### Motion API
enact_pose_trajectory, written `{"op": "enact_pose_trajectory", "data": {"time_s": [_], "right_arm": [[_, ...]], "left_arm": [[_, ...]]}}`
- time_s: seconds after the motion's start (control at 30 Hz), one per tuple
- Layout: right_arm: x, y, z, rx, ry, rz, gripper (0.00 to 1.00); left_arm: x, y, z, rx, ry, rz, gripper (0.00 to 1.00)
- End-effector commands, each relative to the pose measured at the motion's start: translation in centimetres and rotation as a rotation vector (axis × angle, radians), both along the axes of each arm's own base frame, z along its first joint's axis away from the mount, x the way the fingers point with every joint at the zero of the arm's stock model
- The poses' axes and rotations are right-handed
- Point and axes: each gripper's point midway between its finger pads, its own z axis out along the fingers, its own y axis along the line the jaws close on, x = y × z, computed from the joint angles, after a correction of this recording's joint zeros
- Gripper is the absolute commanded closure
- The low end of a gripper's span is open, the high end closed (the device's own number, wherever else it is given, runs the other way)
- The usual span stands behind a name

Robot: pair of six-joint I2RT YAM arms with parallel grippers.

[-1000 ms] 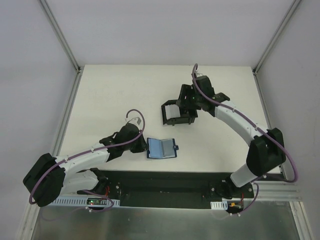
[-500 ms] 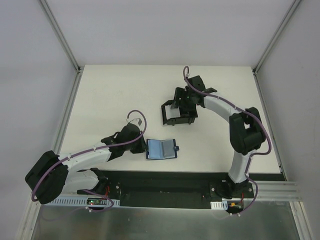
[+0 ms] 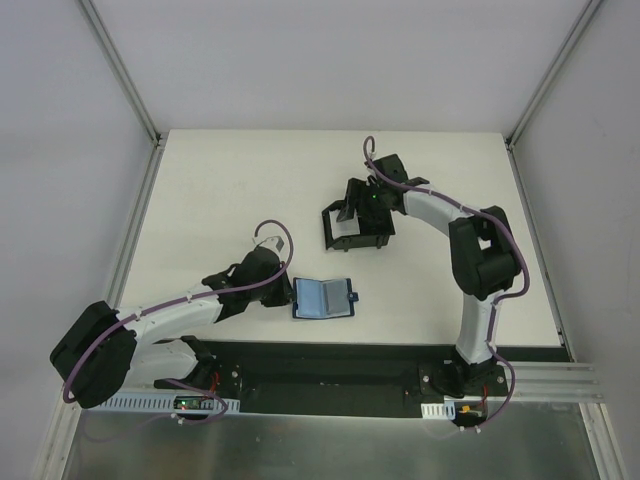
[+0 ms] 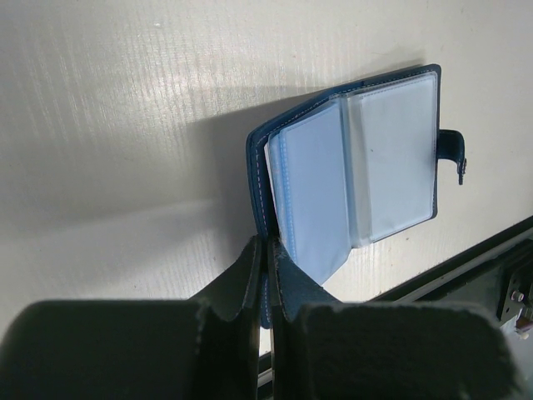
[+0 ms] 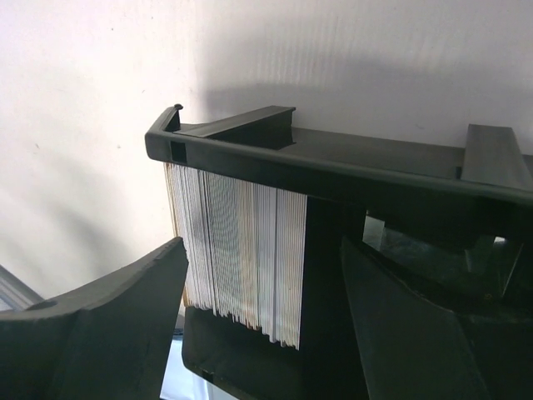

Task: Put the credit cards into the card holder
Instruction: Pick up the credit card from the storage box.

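Note:
The card holder (image 3: 323, 297) is a dark blue wallet lying open near the table's front edge, with pale clear inner slots. In the left wrist view the card holder (image 4: 375, 158) shows a snap tab on its right. My left gripper (image 3: 283, 292) is shut on the wallet's left cover edge (image 4: 266, 250). The credit cards (image 3: 343, 222) stand as a stack of several white cards on edge inside a black open-topped box (image 3: 355, 238). My right gripper (image 3: 362, 208) is open over the box; in the right wrist view its fingers straddle the credit cards (image 5: 241, 250), not touching them.
The black box (image 5: 333, 167) has a raised rim and a bar across the card stack. A black base strip (image 3: 330, 365) runs along the table's near edge, close to the wallet. Metal frame posts stand at the table's back corners.
My right arm has folded in, moving its gripper left and down over the card stack in the black box. My left gripper has stayed shut on the wallet.

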Motion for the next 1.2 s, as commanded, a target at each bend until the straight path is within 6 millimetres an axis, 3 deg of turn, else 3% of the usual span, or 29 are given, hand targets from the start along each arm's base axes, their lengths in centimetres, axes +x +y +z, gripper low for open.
{"op": "enact_pose_trajectory", "data": {"time_s": [0.0,0.3,0.53,0.93,1.17], "right_arm": [[1.2,1.4,2.6,0.092,-0.042,0.023,0.25],[1.1,1.1,4.3,0.115,-0.073,0.026,0.38],[0.8,0.8,4.4,0.107,-0.077,0.020,0.46],[0.9,0.5,5.1,0.100,-0.095,0.011,0.76],[1.1,-0.5,6.1,0.055,-0.131,0.003,0.88]], "left_arm": [[0.8,-0.7,1.2,-0.026,-0.034,-0.017,1.00],[0.7,-0.7,1.1,-0.026,-0.032,-0.016,1.00],[0.6,-0.6,0.9,-0.022,-0.027,-0.015,1.00],[0.6,-0.6,0.7,-0.024,-0.019,-0.014,1.00],[0.5,-0.4,0.4,-0.017,-0.015,-0.007,1.00]]}}
